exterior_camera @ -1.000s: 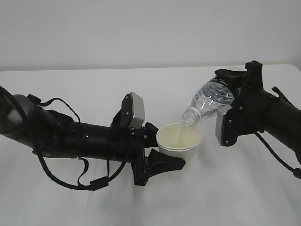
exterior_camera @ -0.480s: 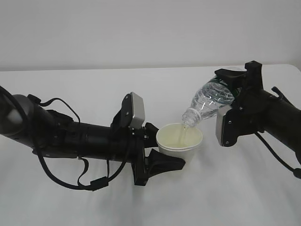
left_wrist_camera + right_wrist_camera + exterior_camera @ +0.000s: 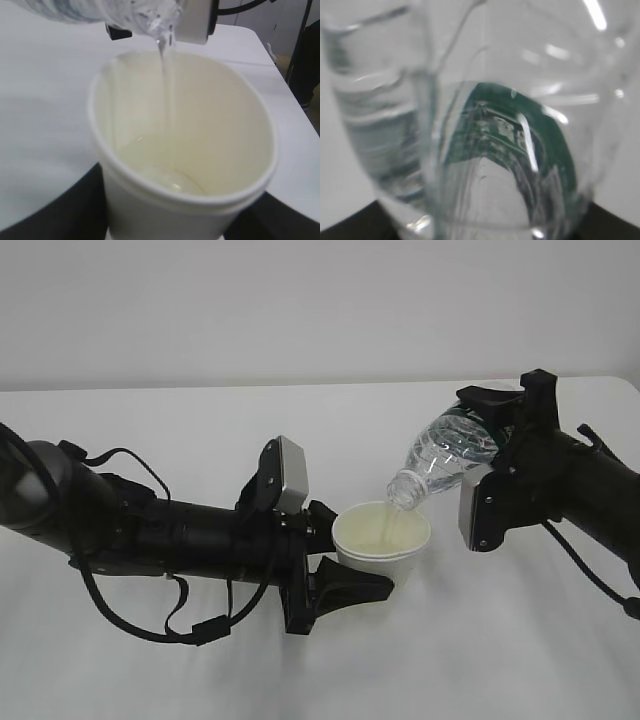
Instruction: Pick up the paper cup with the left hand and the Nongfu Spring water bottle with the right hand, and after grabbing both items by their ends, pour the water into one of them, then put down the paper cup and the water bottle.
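While the left hand (image 3: pixel 335 560) jaws clasp the paper cup (image 3: pixel 381 537) above the counter (image 3: pixel 150 430), the right hand (image 3: pixel 500 455) tilts the clenched Nongfu Spring water bottle (image 3: pixel 445 462); water (image 3: pixel 166 95) streams (pouring underway), setting down remains.

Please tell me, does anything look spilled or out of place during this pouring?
Nothing stands out. The water bottle is tilted with its mouth over the paper cup, and the thin stream of water falls inside the rim. The table shows no visible spill.
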